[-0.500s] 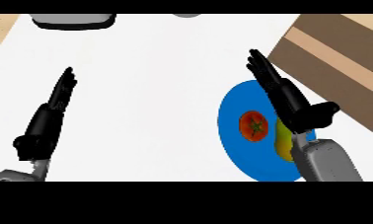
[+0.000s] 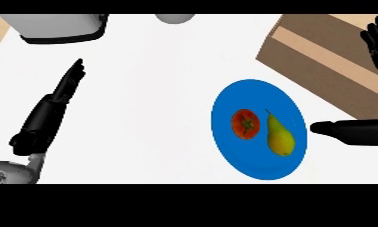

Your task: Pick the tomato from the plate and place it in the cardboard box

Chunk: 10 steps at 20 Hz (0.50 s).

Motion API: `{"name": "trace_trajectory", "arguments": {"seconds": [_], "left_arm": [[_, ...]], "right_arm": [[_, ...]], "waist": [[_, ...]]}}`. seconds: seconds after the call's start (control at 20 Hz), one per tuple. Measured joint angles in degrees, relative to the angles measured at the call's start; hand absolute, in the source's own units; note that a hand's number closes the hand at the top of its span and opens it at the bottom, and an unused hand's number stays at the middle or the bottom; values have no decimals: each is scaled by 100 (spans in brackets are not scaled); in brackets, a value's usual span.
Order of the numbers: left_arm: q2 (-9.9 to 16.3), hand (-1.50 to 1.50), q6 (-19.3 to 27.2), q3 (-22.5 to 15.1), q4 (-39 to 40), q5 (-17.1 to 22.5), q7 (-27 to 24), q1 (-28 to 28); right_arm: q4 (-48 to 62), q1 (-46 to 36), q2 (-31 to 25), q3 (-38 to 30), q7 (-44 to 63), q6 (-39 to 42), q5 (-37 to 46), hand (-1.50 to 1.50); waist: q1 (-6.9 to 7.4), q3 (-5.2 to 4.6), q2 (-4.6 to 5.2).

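Nearest you, the round blue plate (image 2: 229, 141) lies on the white desk (image 2: 148, 121) and carries the red tomato (image 2: 246, 123), just left of the yellow pear (image 2: 280, 135). The left robot hand (image 2: 52, 113) rests at the left with fingers straight and together. The right robot hand (image 2: 347, 132) shows at the right edge; you cannot tell its fingers' state. Beyond stands the brown cardboard box (image 2: 325, 53). Farthest sits a grey appliance (image 2: 59, 27).

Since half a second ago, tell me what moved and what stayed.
The right hand swung off the blue plate toward the right edge, uncovering the pear; it holds nothing. The tomato remains on the plate beside the pear, the cardboard box unmoved, the left hand resting open.
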Motion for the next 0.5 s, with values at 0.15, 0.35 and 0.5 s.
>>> {"name": "trace_trajectory", "arguments": {"seconds": [0.15, 0.35, 0.5], "left_arm": [[-27, 0, -195, -47, -21, 18, 18, -117], [-105, 0, -391, -110, -9, -9, 63, -298], [-137, 0, -500, -84, -33, -17, 183, -427]], "right_arm": [[-426, 721, -252, -332, -634, 11, 318, -150], [-780, 1404, -483, -445, -1417, -27, 1046, -150], [-1085, 1768, -645, -463, -1613, -47, 1590, -150]], "waist": [[87, 11, 24], [218, 15, 53], [300, 14, 63]]}}
